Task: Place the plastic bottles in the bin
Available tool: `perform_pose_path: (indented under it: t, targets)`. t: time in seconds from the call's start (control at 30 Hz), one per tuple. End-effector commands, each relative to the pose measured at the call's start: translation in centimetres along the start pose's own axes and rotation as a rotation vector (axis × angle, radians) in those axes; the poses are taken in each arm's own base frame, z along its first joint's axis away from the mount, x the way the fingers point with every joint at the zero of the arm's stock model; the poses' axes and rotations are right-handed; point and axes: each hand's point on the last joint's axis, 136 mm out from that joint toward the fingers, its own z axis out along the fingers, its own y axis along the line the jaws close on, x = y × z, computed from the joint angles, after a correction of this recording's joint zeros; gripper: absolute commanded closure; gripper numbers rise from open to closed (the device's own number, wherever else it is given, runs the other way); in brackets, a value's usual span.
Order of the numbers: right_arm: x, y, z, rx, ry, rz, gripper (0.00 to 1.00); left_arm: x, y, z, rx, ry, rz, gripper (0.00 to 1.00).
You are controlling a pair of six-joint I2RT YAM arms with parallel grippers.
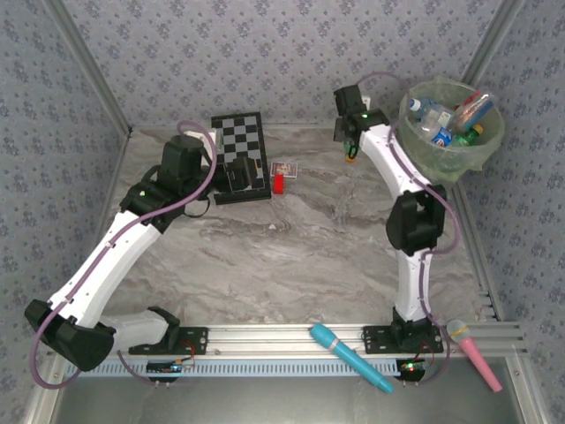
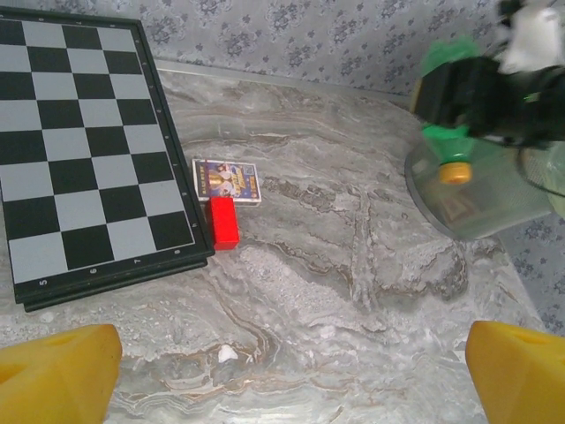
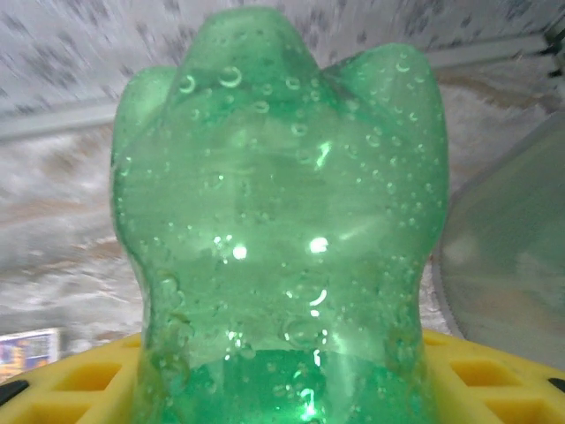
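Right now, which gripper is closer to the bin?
Right. The right gripper, holding a green bottle, hangs just beside the bin; the left gripper sits across the table at the chessboard.

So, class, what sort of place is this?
Probably a robot test booth: left arm and right arm bolted to a rail, patterned wall panels enclosing a marbled table.

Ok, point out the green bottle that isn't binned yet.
Top view, far side, right of centre: the green bottle hangs cap-down in the right hand, just left of the bin.
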Motion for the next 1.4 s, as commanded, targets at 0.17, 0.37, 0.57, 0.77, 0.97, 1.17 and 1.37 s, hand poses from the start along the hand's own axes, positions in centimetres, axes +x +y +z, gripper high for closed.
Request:
perform_pose_path:
  t: [0.17,0.37,0.57,0.77,0.97,1.17,1.37]
  targets:
    - [-6.1,-5.2,-10.7,-0.113,-0.166,0.206,0.42,-2.0,-2.5,0.8,0.109,-0.038,0.079,0.0]
    - [-8.3,-12.1,-15.2,-0.093,-0.227,0.393,0.42,-2.6,-3.5,1.6,0.154,-0.051,0.095,0.0]
    - [-9.0,-20.0,-16.8,-0.048,-0.286,0.697,0.43,-2.2,-3.9,2.6,0.188,-0.038,0.092,0.0]
    - [-8.5,-25.7,-15.7,0.023,-0.301,0.895,0.43,-2.1,-3.9,3.0,0.195,-0.042,0.099,0.0]
    - [-8.8,-28.9,-13.2,0.072,-0.288,0.995,0.42,-1.8,-3.7,3.4,0.193,-0.039,0.091,0.0]
    - [-9.3,-29.8,-10.4,0.111,-0.246,0.998,0.41,-1.7,-3.4,3.9,0.183,-0.033,0.087,0.0]
    - [-8.3,-30.7,-8.0,0.183,-0.201,1.007,0.39,-1.8,-2.7,4.2,0.166,-0.032,0.069,0.0]
